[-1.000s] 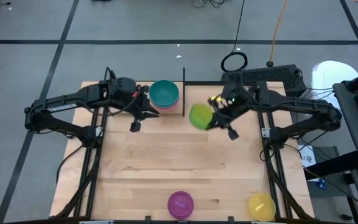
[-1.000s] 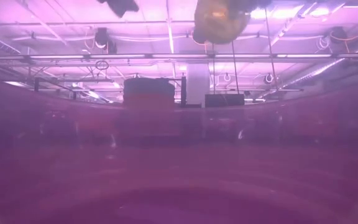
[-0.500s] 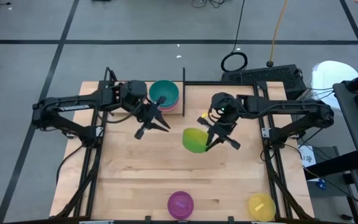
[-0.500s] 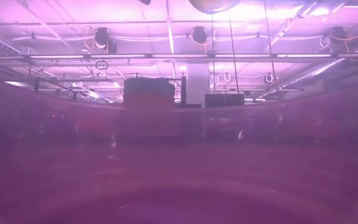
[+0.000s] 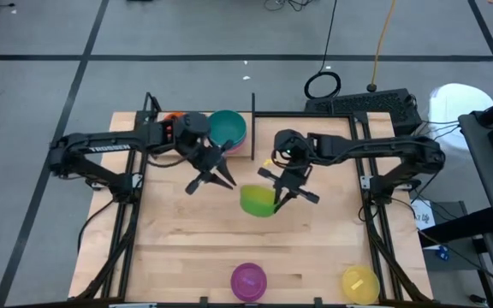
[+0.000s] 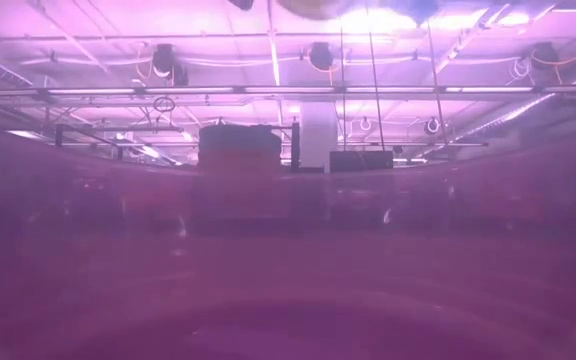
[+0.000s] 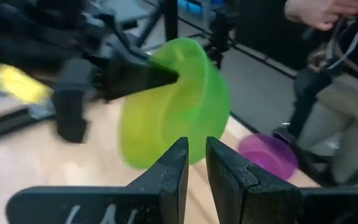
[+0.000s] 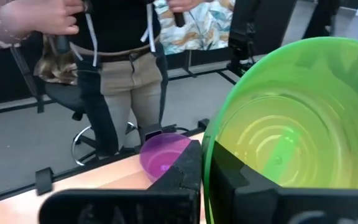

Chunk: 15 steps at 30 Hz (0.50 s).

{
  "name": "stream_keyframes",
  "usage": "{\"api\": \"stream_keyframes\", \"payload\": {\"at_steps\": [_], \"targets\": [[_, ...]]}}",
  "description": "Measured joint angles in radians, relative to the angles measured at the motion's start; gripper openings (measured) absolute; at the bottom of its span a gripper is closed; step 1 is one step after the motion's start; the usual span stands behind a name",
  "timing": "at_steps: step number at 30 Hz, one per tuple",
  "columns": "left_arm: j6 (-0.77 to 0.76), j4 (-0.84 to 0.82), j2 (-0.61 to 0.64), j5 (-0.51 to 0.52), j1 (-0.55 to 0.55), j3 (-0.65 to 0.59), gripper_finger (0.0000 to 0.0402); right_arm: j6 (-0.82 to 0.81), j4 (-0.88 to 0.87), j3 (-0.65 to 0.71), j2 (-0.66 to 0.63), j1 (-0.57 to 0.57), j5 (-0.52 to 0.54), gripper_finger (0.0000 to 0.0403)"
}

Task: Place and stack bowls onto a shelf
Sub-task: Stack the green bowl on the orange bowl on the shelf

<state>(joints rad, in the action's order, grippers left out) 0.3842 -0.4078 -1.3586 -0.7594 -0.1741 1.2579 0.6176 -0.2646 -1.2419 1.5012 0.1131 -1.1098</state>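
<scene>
The lime green bowl (image 5: pixel 257 201) hangs over the middle of the table, tipped on its side, in my right gripper (image 5: pixel 277 197), which is shut on it. My left gripper (image 5: pixel 215 180) is slightly open and hovers just left of that bowl, touching nothing; its wrist view shows the green bowl (image 7: pixel 173 106) close ahead of its fingers. A teal bowl (image 5: pixel 227 127) tops a stack with pink under it, resting at the far edge beside the shelf's black rod (image 5: pixel 253 120). An orange bowl (image 5: pixel 171 117) peeks out behind the left arm. Purple (image 5: pixel 248 280) and yellow (image 5: pixel 359 283) bowls sit at the near edge. My right gripper pinches the lime green bowl by its rim (image 8: pixel 207 149), one finger (image 8: pixel 182 171) outside the wall and the other inside the hollow. The fingers come slanting down from the table's right. The bowl is lifted clear of the table and tilted onto its side.
A person stands beyond the table's near edge, hands (image 8: pixel 48 15) raised, next to a stool (image 8: pixel 95 146). Black frame rods run along both table sides (image 5: pixel 131 214). Bare tabletop (image 5: pixel 195 235) lies between the grippers and the near bowls. The low view is mostly a purple haze.
My right gripper has carried the lime green bowl from the far right, by the shelf, toward the table's near edge and left, to the table's middle. My left gripper has moved right and a little toward the near edge, closing on the green bowl.
</scene>
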Motion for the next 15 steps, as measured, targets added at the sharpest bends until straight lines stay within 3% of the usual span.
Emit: {"api": "stream_keyframes", "payload": {"at_steps": [4,15], "targets": [[-0.004,-0.015,-0.037,-0.052,0.001,0.000,0.0062,-0.011,0.041,0.000,0.028,0.017,-0.048,0.0000],[0.067,0.008,-0.075,-0.058,0.006,0.000,0.0062,-0.034,0.065,0.000,0.031,0.024,-0.101,0.0000]]}}
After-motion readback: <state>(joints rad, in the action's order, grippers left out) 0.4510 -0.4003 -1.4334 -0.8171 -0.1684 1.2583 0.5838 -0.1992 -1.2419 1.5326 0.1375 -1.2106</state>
